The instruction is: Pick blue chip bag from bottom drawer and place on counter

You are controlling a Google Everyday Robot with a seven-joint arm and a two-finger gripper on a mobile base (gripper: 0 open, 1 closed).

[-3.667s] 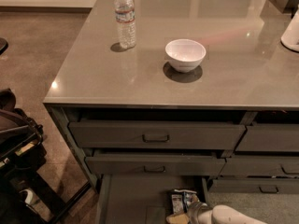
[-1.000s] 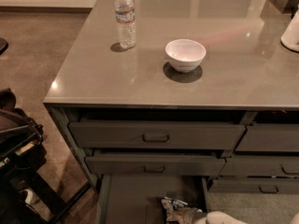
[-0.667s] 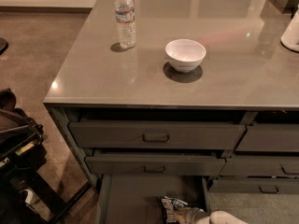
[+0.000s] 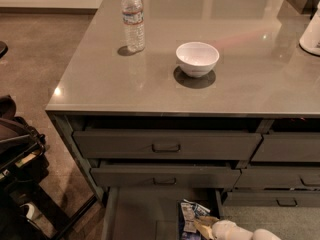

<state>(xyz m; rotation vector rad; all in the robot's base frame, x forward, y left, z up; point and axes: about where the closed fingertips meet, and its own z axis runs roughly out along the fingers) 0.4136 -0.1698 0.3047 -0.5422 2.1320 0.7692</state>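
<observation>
A: One gripper (image 4: 206,226), low right, touching your blue chip bag (image 4: 188,215) in the open bottom drawer (image 4: 140,211). Closed on it?
B: Cannot tell. Above, the worktop (image 4: 250,89) carries a bowl (image 4: 197,58) and a water bottle (image 4: 133,19), apart.
</observation>
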